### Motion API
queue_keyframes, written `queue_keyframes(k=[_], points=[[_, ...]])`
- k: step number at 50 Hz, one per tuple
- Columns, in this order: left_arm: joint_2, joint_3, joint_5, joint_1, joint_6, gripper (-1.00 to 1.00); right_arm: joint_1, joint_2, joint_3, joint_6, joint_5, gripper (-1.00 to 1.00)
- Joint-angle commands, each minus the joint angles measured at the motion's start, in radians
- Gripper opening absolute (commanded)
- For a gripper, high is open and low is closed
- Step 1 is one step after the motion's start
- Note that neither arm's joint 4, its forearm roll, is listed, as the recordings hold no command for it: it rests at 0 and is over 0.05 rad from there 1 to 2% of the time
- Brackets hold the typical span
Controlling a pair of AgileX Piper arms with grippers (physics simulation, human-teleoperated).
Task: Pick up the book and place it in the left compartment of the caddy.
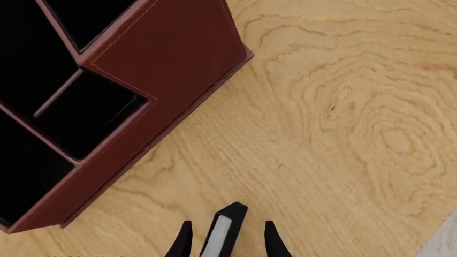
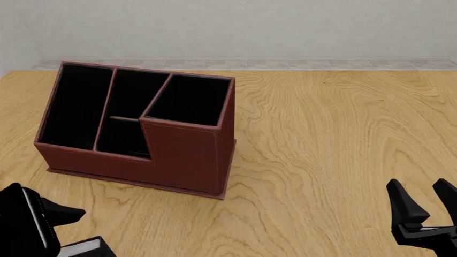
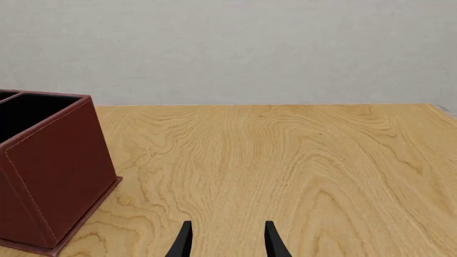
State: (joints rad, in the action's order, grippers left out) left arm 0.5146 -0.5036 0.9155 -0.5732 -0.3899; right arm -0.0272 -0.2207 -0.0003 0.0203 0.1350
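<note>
The book (image 1: 221, 233), black-covered with a white page edge, stands between the fingers of my left gripper (image 1: 228, 241). The fingers are spread, with a gap on each side of the book, so the gripper is open. In the front view the book (image 2: 85, 247) shows at the bottom left edge, just below the left gripper (image 2: 64, 219). The reddish-brown caddy (image 2: 185, 155) stands further back, and its left compartment (image 2: 75, 107) is a long black slot at the low end. From the left wrist, that compartment (image 1: 25, 182) lies at the caddy's (image 1: 171, 48) near corner. My right gripper (image 2: 425, 201) is open and holds nothing.
The wooden table (image 2: 328, 134) runs to a grey wall behind. In the right wrist view, the caddy's tall end (image 3: 57, 171) stands off to one side of the right gripper (image 3: 228, 241). A pale strip (image 1: 442, 241) marks the table's edge in the left wrist view.
</note>
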Motion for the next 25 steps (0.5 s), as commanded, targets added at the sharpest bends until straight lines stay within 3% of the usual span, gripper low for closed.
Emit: queue_keyframes(k=[1, 25], points=[[-0.002, 0.051, -0.036, 0.026, -0.002, 1.0, 0.002, 0.008, 0.0, 0.001, -0.007, 1.0], [-0.009, 0.111, -0.075, 0.075, -0.031, 1.0, 0.003, 0.009, 0.0, 0.004, -0.007, 1.0]])
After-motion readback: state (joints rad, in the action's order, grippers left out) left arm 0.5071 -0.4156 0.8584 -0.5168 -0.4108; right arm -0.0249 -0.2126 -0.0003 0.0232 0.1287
